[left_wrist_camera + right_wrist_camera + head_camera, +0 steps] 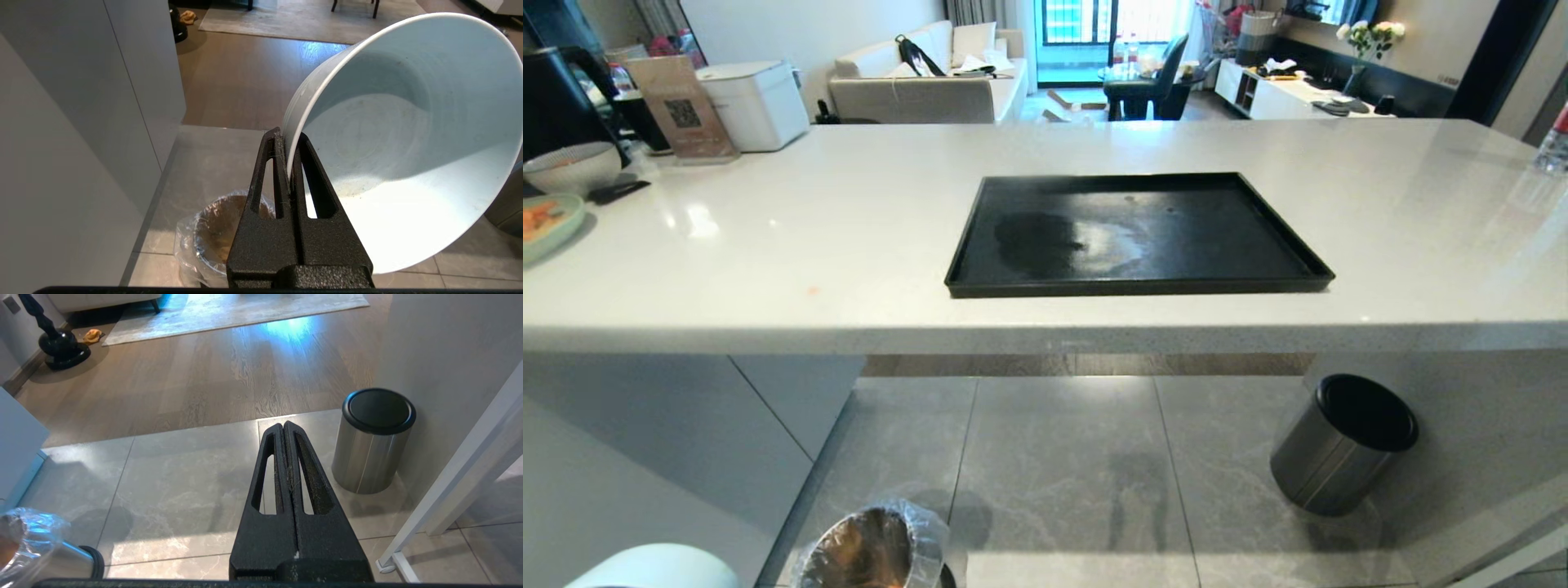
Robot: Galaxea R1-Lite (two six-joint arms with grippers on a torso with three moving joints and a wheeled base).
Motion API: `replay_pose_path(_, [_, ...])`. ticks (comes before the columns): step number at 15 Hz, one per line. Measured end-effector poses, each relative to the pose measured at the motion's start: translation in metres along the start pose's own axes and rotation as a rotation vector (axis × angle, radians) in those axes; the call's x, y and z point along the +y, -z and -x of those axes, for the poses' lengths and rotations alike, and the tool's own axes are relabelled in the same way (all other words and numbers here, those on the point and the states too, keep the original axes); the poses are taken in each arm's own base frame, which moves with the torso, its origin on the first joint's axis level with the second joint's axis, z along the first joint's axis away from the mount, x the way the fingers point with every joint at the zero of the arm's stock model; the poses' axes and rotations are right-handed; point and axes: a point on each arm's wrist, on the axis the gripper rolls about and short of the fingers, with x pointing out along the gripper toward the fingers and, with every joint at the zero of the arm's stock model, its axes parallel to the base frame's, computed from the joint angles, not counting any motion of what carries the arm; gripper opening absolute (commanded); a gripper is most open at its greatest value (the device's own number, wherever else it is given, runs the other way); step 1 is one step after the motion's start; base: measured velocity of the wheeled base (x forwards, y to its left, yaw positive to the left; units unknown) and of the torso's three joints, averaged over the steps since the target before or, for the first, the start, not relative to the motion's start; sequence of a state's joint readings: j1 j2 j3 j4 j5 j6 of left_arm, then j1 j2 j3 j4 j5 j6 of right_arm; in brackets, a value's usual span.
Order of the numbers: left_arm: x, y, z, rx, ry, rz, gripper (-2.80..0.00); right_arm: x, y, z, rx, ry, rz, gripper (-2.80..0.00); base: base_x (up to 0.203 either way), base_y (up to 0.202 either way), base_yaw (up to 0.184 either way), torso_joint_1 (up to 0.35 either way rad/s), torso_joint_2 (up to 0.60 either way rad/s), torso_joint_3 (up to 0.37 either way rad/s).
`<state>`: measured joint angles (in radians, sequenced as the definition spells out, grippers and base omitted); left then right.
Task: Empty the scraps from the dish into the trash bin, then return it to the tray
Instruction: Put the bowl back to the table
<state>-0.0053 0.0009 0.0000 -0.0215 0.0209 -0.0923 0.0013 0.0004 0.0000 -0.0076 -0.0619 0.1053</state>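
Left end effector [288,163] grasps tilted dish [408,143]; right end effector [284,428] clenched; scraps possibly hidden.

The head view looks forward and down across the counter [768,245] to the floor. Both wrist views sit low behind their fingers, looking out over the floor from well above. The trash bin [874,545] shows in all three; the steel cylinder [372,441] in head and right wrist
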Motion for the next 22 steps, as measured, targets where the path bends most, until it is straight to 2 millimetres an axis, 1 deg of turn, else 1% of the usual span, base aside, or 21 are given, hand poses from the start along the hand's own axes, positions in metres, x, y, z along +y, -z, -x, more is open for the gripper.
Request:
replay_pose_path(9, [0.0,0.0,0.0,0.0,0.0,0.0,-2.8,0.0,0.0,0.0,0.001,-0.001,0.0,-2.8,0.0,0.0,0.0,0.12,-0.49,-0.372])
replay_pose_path(20, [0.0,0.0,0.0,0.0,0.001,0.0,-2.8,0.0,0.0,0.0,0.0,-0.001,0.001,-2.8,0.0,0.0,0.0,0.209,-0.57,-0.368])
replay_pose_path(22, [0.0,0.0,0.0,0.0,0.0,0.0,-2.8,0.0,0.0,0.0,0.0,0.0,0.002,-2.8,0.0,0.0,0.0,0.17,-0.42,-0.258])
